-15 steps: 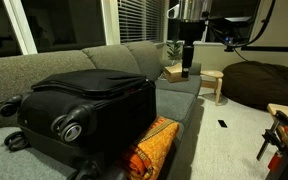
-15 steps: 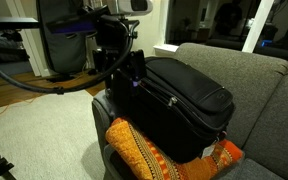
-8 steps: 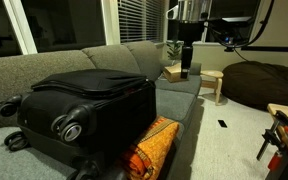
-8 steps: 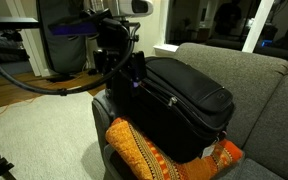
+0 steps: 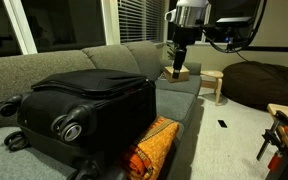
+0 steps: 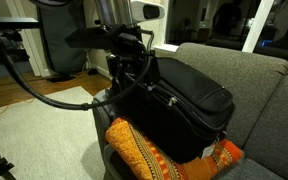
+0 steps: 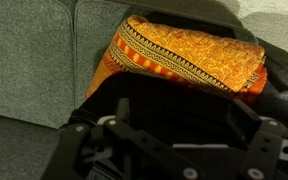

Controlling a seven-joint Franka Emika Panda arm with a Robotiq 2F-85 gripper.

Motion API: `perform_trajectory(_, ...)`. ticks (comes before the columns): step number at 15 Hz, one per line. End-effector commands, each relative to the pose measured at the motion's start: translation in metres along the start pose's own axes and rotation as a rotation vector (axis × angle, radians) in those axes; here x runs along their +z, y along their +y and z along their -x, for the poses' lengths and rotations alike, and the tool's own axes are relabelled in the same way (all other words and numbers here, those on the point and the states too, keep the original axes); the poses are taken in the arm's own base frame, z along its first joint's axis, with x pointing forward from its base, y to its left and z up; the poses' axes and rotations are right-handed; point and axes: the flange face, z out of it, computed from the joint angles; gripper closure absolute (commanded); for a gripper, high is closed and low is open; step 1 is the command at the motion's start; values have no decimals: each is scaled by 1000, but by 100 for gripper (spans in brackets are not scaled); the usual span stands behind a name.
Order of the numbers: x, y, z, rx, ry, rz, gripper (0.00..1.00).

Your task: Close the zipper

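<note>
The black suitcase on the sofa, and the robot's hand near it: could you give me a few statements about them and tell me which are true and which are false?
1. The suitcase lies on a grey sofa. True.
2. The orange cushion sits on top of the suitcase. False: it lies on the seat beside the suitcase, lower than its lid.
3. The suitcase's wheels have grey hubs. True.
4. The fingers are clamped on the cushion. False: they are open and hold nothing.
</note>
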Motion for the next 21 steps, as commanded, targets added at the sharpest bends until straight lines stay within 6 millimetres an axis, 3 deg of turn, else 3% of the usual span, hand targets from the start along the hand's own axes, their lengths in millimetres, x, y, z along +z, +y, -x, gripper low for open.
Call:
perform_trajectory(1,16,15,-8,27,24,9,0)
perform_trajectory(21,64,26,-70,-3,42,-5,0)
